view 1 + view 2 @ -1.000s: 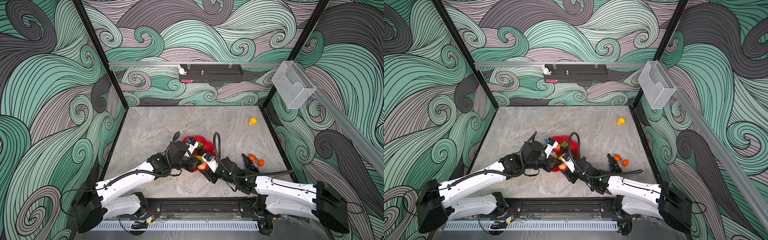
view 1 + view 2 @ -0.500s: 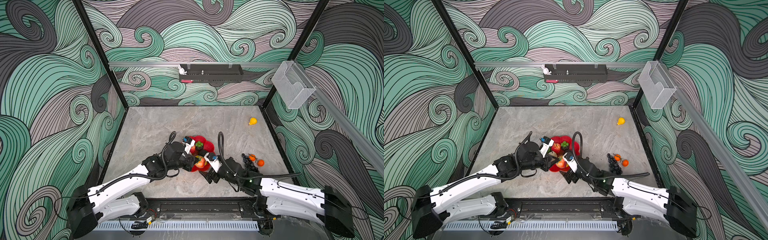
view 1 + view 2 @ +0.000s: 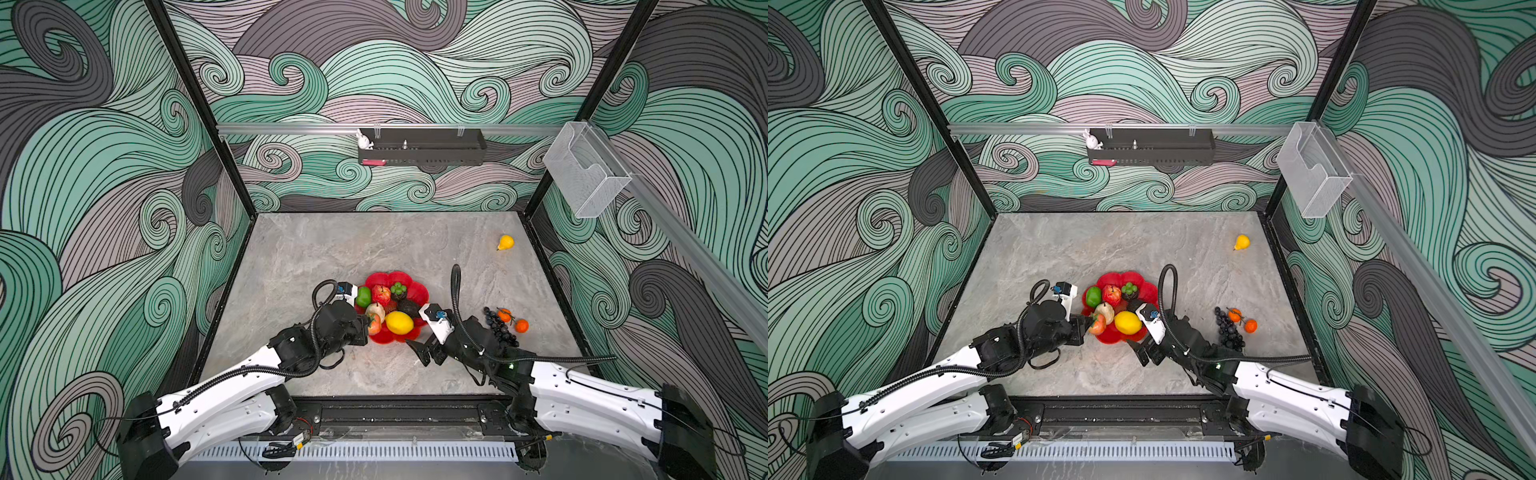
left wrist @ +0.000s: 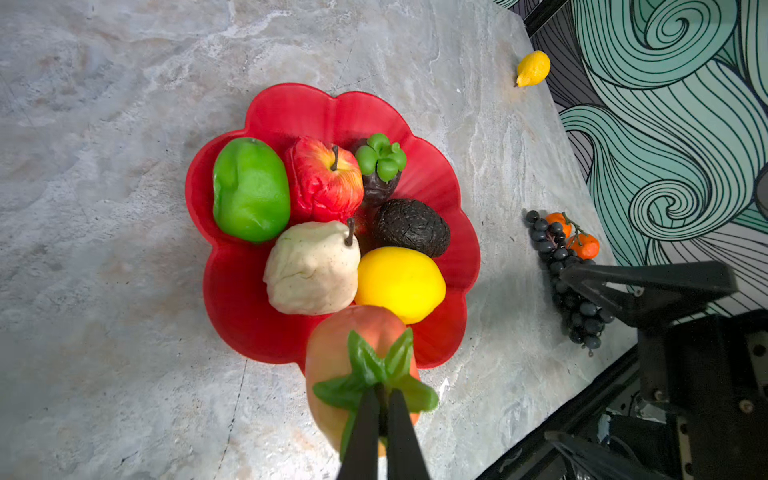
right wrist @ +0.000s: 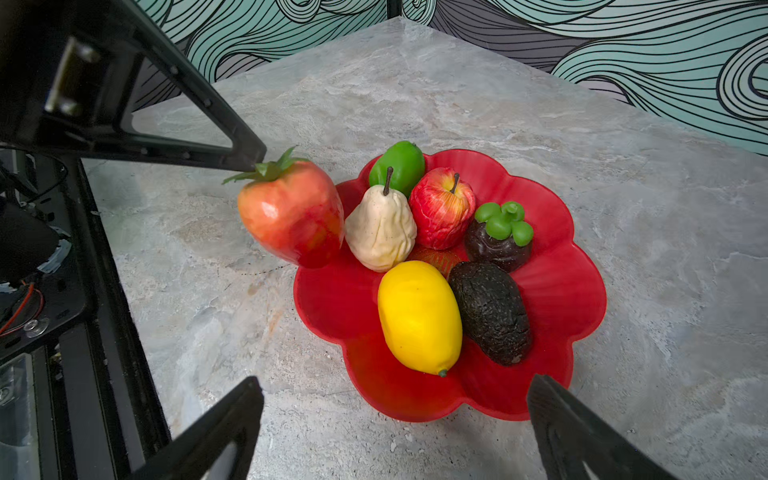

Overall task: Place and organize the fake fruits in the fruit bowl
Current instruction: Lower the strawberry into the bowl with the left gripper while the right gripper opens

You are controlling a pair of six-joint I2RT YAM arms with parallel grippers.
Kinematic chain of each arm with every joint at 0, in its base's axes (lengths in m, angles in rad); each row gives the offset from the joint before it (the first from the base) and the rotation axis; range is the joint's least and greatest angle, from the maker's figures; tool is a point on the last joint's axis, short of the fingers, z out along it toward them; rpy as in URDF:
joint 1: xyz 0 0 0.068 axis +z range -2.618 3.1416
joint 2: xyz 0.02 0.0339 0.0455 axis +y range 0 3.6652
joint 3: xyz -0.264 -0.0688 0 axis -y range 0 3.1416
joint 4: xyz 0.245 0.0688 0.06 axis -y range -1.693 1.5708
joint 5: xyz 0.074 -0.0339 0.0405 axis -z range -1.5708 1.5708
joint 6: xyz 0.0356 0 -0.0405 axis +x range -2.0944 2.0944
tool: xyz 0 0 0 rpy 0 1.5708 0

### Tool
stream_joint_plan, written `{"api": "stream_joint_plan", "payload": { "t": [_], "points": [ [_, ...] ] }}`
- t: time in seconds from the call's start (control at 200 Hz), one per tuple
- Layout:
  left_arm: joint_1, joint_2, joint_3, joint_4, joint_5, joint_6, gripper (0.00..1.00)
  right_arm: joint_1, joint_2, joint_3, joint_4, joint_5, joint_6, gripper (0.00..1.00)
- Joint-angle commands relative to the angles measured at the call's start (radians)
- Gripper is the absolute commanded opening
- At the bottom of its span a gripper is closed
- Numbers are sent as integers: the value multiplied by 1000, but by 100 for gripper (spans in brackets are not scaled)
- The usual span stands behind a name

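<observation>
My left fingers pinch the orange-red fruit by its leaves over the bowl rim; right fingers wide, near lemon.

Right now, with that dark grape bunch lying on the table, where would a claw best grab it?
Probably across its narrow middle, from straight above. The grape bunch lies flat and long, so jaws set crosswise should span it. Two small oranges sit beside its far end, on the wall side, so grip a little nearer.

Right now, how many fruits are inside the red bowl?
6: green fruit, apple and mangosteen along the far side; beige pear, avocado and lemon on the near side. The orange-red fruit hangs at the bowl's rim, uncounted. Small ones could hide underneath.
</observation>
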Motion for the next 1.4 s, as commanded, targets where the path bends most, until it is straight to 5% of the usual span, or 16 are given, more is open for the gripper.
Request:
{"api": "stream_joint_plan", "payload": {
  "t": [0.0,0.701,1.396],
  "points": [
    [-16,43,6,33,-31,-71,0,-7,4,-3,10,16,15,100],
    [-45,181,-11,92,-32,-125,1,-16,-25,-13,12,15,24,100],
    [-54,260,24,73,2,-109,25,-20,-53,-23,7,41,36,100]
  ]
}}
